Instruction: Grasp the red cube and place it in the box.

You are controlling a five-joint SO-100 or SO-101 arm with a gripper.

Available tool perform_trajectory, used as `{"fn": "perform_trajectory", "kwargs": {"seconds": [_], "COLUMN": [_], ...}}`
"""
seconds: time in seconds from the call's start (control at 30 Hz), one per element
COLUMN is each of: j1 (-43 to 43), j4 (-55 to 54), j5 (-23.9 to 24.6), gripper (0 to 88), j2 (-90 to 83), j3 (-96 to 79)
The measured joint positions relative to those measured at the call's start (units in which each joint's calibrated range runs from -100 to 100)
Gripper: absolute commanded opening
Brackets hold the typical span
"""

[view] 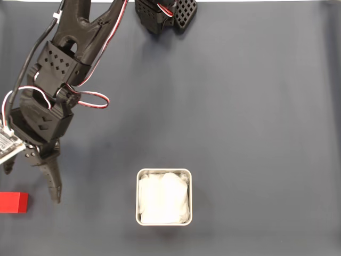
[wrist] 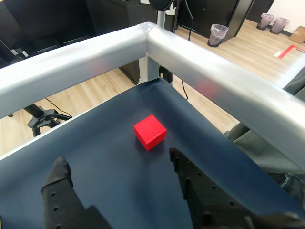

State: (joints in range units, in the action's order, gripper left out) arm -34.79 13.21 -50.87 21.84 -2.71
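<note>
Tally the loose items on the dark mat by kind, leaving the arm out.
Red cube: 1
Box with white lining: 1
Total: 2

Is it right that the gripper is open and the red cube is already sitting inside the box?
Not quite. The gripper is open, but the cube is not in the box. The fixed view shows it lying on the table at the left edge, apart from the box, which holds just its white lining. The wrist view shows the cube ahead of the open fingers.
</note>
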Motion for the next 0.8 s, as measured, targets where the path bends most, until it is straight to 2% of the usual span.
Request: {"fn": "perform_trajectory", "kwargs": {"seconds": [0.8], "j1": [-0.45], "j4": [-2.86], "j5": [-0.59], "gripper": [48.8], "j2": [12.59], "j3": [11.21]}}
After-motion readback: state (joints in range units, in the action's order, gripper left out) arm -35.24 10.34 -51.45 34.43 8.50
